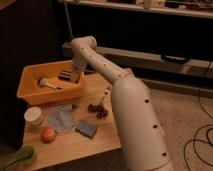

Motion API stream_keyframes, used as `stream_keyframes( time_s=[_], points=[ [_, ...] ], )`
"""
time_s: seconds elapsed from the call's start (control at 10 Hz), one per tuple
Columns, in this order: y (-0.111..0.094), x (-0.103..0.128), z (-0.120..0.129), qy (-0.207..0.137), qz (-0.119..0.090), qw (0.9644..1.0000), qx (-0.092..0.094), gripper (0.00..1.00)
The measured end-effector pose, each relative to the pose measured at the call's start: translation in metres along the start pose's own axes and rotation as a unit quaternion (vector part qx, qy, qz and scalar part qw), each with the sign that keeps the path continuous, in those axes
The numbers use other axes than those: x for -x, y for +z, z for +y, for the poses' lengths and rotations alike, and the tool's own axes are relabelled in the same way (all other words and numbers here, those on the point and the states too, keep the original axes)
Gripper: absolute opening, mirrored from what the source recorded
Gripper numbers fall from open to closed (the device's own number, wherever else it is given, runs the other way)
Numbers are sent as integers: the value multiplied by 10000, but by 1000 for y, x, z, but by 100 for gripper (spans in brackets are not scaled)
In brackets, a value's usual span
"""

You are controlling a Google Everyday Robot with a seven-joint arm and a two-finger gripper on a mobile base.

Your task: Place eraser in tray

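The eraser (64, 76), a small dark block with lighter stripes, is inside the yellow-orange tray (30, 94), near its back right corner. My gripper (73, 76) reaches down into the tray from the right and is right against the eraser. The arm's white body sweeps from the lower right up over the table. I cannot tell whether the eraser rests on the tray floor or hangs just above it.
A pale utensil (47, 84) lies in the tray. On the wooden table (95, 145) are a white cup (34, 116), a blue-grey cloth (62, 118), a blue pad (86, 129), an orange fruit (48, 134), dark red grapes (98, 110) and a green object (17, 156).
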Motion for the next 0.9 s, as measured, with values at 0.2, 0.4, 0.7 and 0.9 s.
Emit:
stream_keyframes(
  time_s=[0.2, 0.4, 0.7, 0.9],
  points=[
    [24, 5, -5, -109, -111, 9997, 198, 60],
    [34, 20, -1, -265, -263, 9986, 384, 77],
    [24, 28, 3, -394, -390, 9970, 541, 80],
    [24, 27, 3, -386, -389, 9970, 539, 80]
  ],
)
